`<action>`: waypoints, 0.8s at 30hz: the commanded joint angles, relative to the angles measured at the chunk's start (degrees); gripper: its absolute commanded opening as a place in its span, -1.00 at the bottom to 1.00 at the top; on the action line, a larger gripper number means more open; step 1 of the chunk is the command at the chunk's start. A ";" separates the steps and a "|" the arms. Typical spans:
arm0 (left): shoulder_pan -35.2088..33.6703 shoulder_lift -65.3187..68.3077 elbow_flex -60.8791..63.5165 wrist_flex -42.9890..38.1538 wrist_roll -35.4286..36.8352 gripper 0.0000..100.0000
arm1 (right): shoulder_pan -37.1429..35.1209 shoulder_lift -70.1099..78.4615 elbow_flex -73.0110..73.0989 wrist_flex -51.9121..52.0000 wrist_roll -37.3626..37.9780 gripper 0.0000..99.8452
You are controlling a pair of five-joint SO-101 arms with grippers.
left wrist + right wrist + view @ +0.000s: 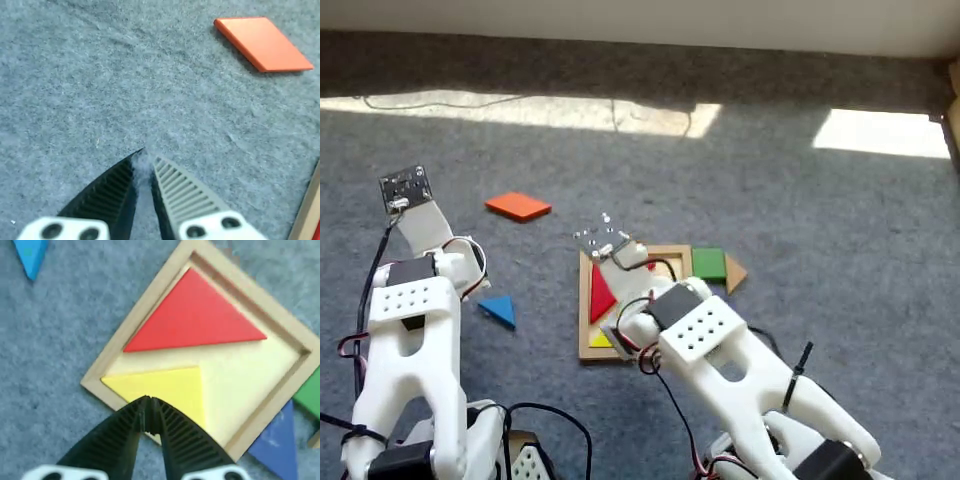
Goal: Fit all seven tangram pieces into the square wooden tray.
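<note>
The right claw [150,407] hangs nearest, over the near-left part of the square wooden tray [265,405]. Its two fingers are pressed together with nothing between them. The tips show against the edge of the yellow triangle [167,387]; whether they touch it I cannot tell.

The yellow triangle lies flat inside the tray, in the near-left corner. Just beyond it, also inside, the red triangle [600,293] lies with a short edge along the tray's left rim. The rest of the tray's floor is bare pale wood.

A blue triangle [500,311] lies on the grey, carpet-like desk [820,250], left of the tray and apart from it. A second blue triangle [275,445] lies just outside the tray's right rim.

Farther back, the green square [709,263] sits just beside the tray's far-right corner, outside the rim. A tan triangle [736,273] lies against the square's side away from the tray.

The left claw [148,155] hangs well to the left of the tray over bare desk. It is all but closed, with only a thin slit between the fingers, and it holds nothing. Beyond it, past the tray's far-left corner and apart from the rim, lies the orange parallelogram [518,207], flat on the desk.
</note>
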 commanded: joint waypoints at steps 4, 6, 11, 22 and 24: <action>-0.48 -1.98 -0.22 -1.05 -0.26 -0.99 | 2.15 -1.27 -7.60 -8.57 -0.53 -0.95; -0.48 -1.98 -0.22 -1.05 -0.26 -0.99 | 2.15 1.36 -7.87 -10.15 -0.62 -0.86; -0.48 -1.98 -0.22 -1.05 -0.35 -0.99 | 2.07 9.27 -11.82 -10.42 -10.29 -0.61; -0.48 -1.71 -0.13 -1.05 -0.35 -0.99 | 1.80 29.49 -29.23 -10.42 -13.01 -0.59; -0.48 -1.71 -0.13 -1.05 -0.35 -0.99 | 1.80 32.31 -31.43 -10.24 -11.43 -0.59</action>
